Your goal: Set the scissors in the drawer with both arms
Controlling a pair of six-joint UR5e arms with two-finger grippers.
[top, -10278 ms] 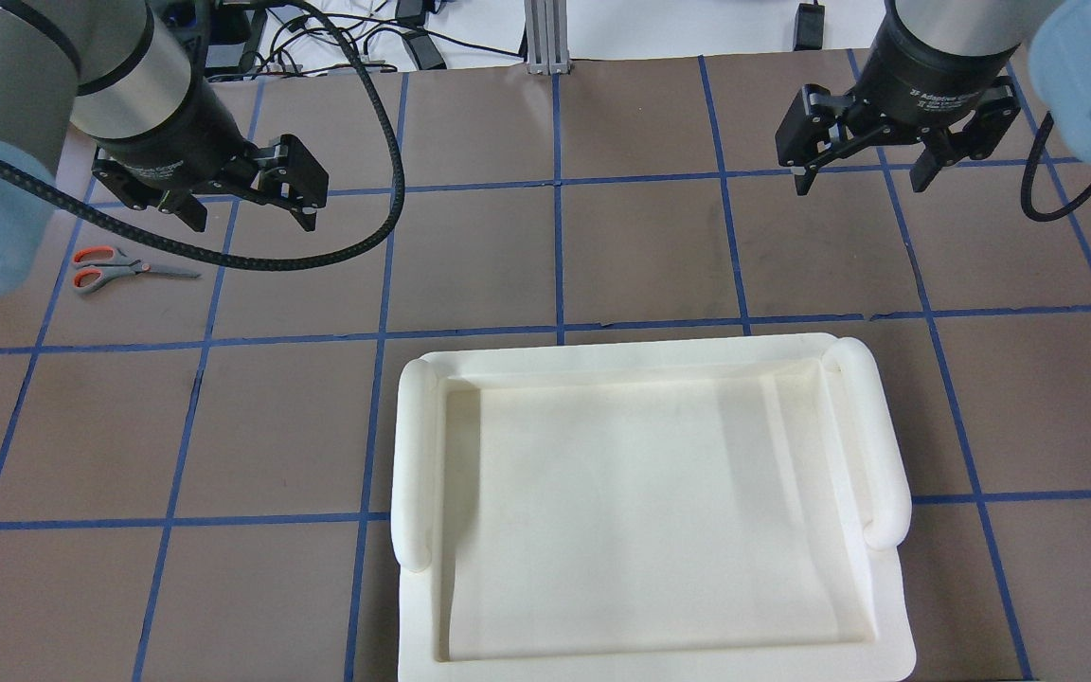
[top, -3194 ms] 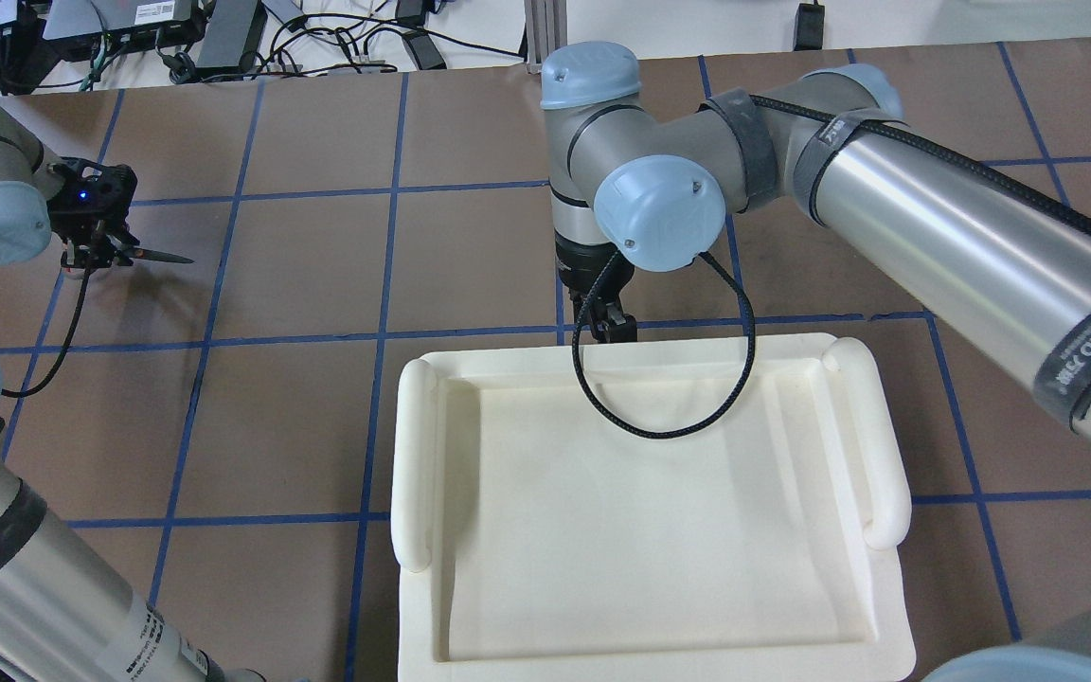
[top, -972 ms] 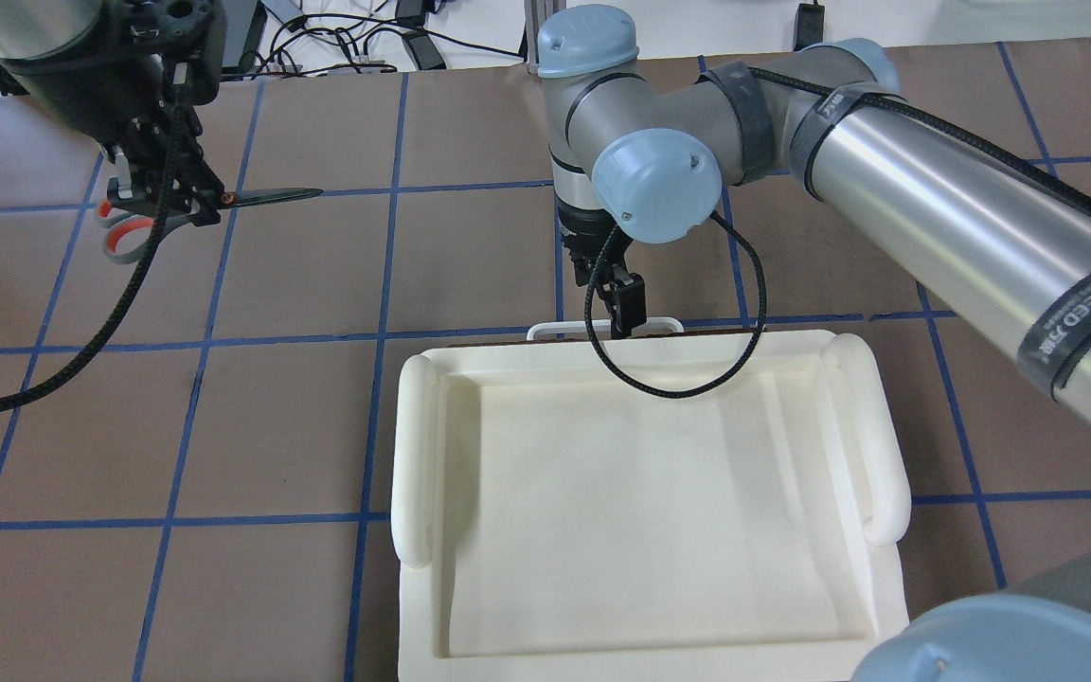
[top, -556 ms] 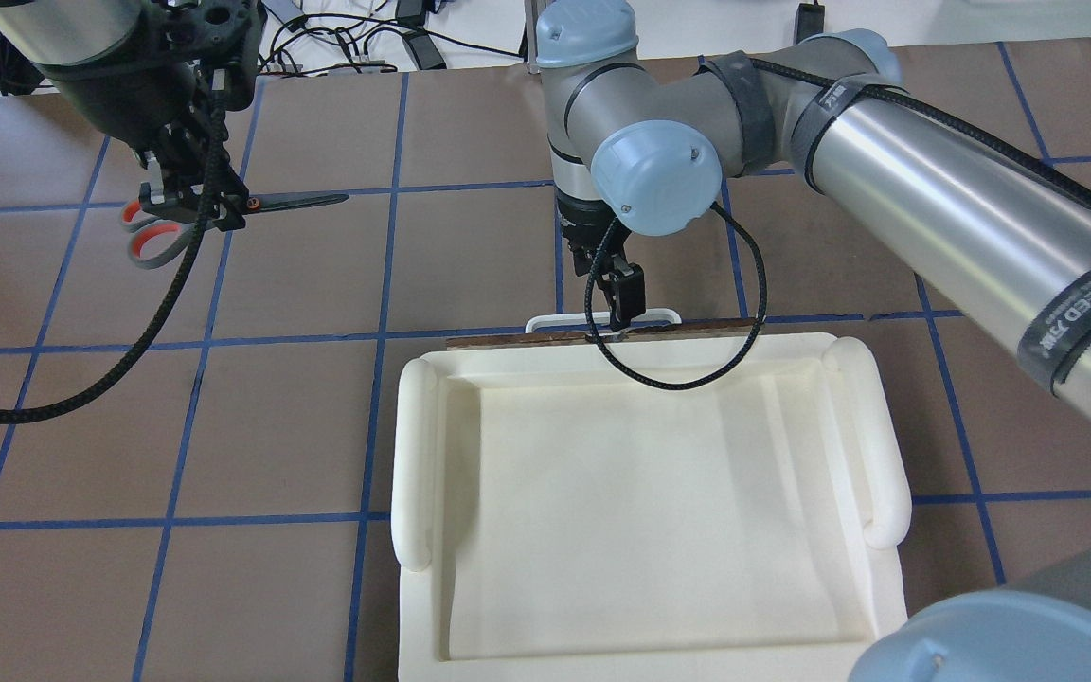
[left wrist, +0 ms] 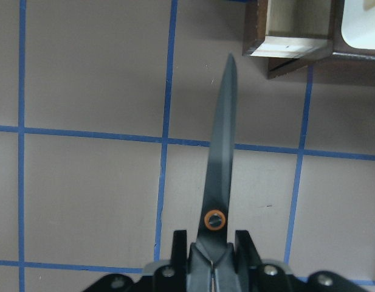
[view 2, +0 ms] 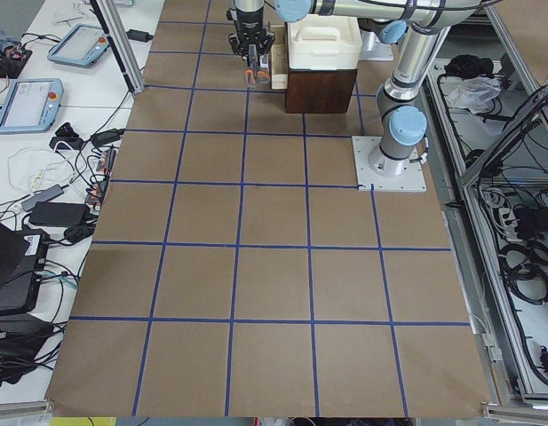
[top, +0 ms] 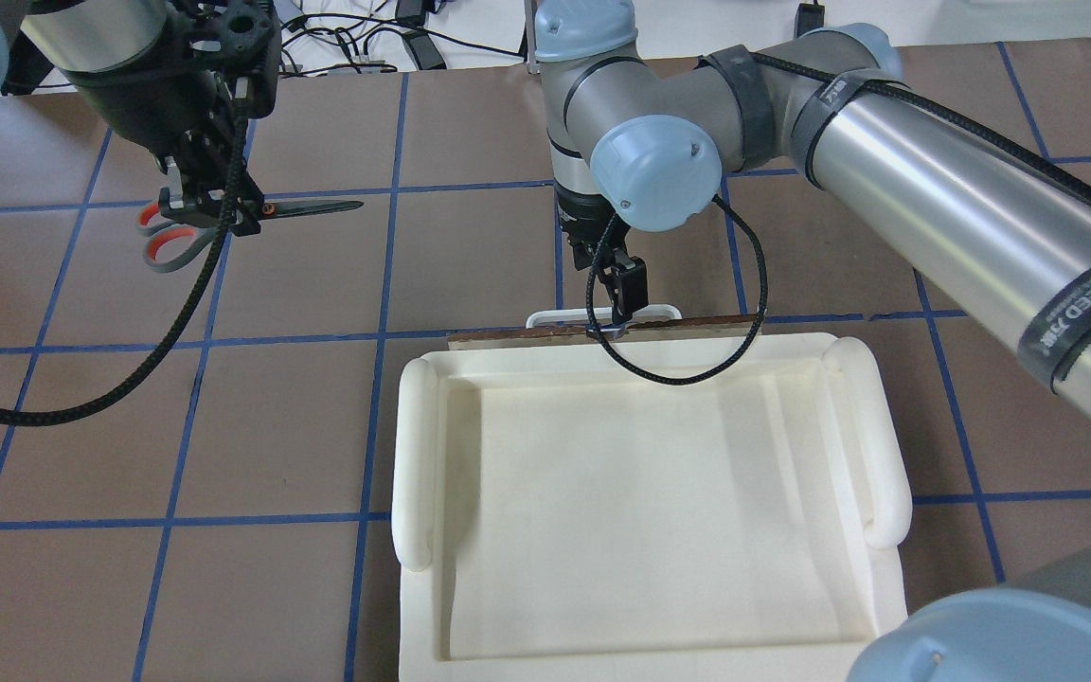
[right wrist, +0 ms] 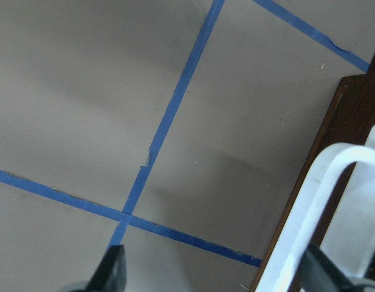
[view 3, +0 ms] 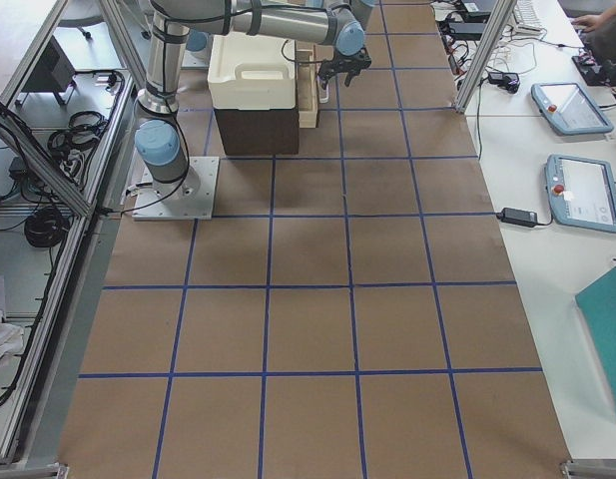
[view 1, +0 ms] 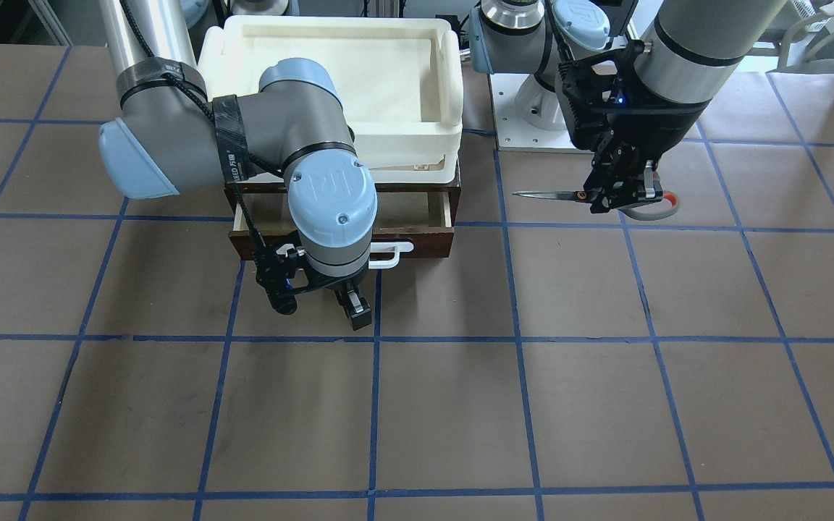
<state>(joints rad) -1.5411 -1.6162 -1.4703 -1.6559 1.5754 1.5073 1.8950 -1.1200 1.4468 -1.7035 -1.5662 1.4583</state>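
Observation:
My left gripper (top: 214,204) is shut on the scissors (top: 304,206) near their pivot and holds them level above the table, well to the left of the drawer. The blades point toward the drawer, and the grey and orange handles (view 1: 652,208) stick out behind. In the left wrist view the scissors (left wrist: 220,170) point at the drawer corner (left wrist: 296,45). The drawer (view 1: 417,242) stands partly pulled out and shows a strip of pale interior (view 1: 406,210). My right gripper (top: 619,303) is open at the white handle (view 1: 392,255). The handle (right wrist: 321,201) lies just inside one finger (right wrist: 324,271).
A cream-white plastic tray (top: 413,455) sits on top of the dark brown cabinet (view 1: 453,181) that holds the drawer. Brown table with blue tape grid (view 1: 518,340) stretches all around. My right arm's elbow (view 1: 330,188) hangs over the drawer's left half. Cables lie beyond the table's far edge.
My left gripper has carried the scissors to the right, toward the drawer. The drawer front has slid a little further out from under the tray, with my right gripper at its handle.

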